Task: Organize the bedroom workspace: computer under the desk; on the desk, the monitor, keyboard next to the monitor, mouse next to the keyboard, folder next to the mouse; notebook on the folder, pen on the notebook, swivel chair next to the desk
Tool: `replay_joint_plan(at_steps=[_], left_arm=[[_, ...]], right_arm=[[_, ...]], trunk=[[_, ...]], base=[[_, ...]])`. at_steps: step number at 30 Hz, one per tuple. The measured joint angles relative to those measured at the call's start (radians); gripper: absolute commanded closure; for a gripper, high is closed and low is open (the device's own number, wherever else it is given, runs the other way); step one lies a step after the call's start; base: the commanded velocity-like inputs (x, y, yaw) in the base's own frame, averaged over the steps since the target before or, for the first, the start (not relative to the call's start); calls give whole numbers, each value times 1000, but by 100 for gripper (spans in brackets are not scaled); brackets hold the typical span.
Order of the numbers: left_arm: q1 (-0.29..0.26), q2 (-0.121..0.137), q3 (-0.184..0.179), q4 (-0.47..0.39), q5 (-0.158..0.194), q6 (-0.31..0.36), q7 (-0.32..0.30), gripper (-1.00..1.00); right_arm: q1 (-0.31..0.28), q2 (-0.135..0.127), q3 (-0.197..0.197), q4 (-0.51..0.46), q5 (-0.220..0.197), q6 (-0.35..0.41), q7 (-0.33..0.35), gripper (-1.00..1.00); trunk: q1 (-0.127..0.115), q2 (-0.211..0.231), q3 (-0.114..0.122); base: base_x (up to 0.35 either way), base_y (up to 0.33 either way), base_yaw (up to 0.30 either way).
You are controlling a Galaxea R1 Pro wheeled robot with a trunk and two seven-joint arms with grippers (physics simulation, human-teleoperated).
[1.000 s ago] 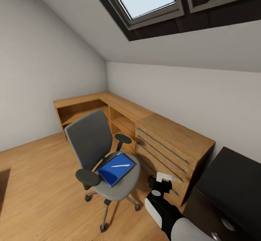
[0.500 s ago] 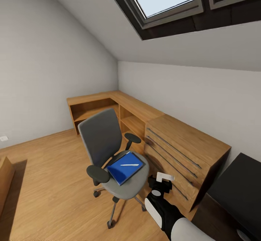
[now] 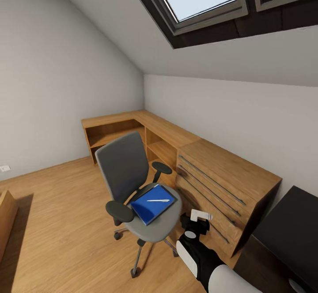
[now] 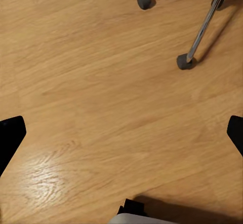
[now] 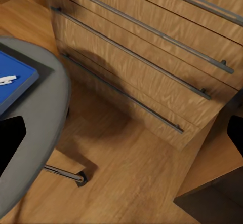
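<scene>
Simulated attic bedroom under a sloped ceiling w/ skylights. The swivel chair (image 3: 137, 191) is standing on the wooden floor (image 3: 57, 222), just ahead of and to the left of the right gripper (image 3: 198, 222), which is hanging low beside the seat, empty. In the right wrist view its dark finger tips are sitting at opposite edges of the picture, so the jaws are spread wide, w/ nothing between them. The left gripper (image 4: 121, 133) is likewise splayed apart and holding nothing, pointing down at bare floor, w/ two of the chair's chrome legs and casters a little way beyond it. The folder (image 3: 153, 203) is lying flat on the seat, bright blue, w/ the pen (image 3: 158, 200) resting on top of it; both are near the right gripper, up and to its left. A light wooden drawer unit (image 3: 221, 182) is standing just past the right gripper on its far side, and a corner of a dark cabinet (image 3: 287, 227), black-topped, is showing off to its right. Step in hand, prob.: reaching for the pen or folder on the seat. To do it well: lift the right gripper above seat height, come in over the seat edge, take the loose pen first so it isn't rolling off, and avoid nudging the chair, since it's on casters.
</scene>
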Motion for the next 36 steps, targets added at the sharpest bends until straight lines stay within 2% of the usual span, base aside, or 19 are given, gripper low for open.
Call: replay_joint_plan(at_steps=[7,13,15,27,36], left_arm=[[0,-1,0,-1,0,-1,0,-100],[0,-1,1,-1,0,-1,0,-100],[0,-1,0,-1,0,-1,0,-100],[0,0,1,-1,-1,-3,0,-100],[0,1,3,0,0,-3,6,-100]], right_arm=[[0,0,9,-1,0,0,2,-100],[0,0,47,-1,0,0,1,-100],[0,0,71,-1,-2,0,0,-100],[0,0,80,-1,1,0,1,-100],[0,0,79,-1,0,0,0,-100]], trunk=[[0,0,0],[0,0,0],[0,0,0],[0,0,0],[0,0,0]], base=[[0,179,0],[0,308,0],[0,217,0],[90,250,0],[98,20,0]])
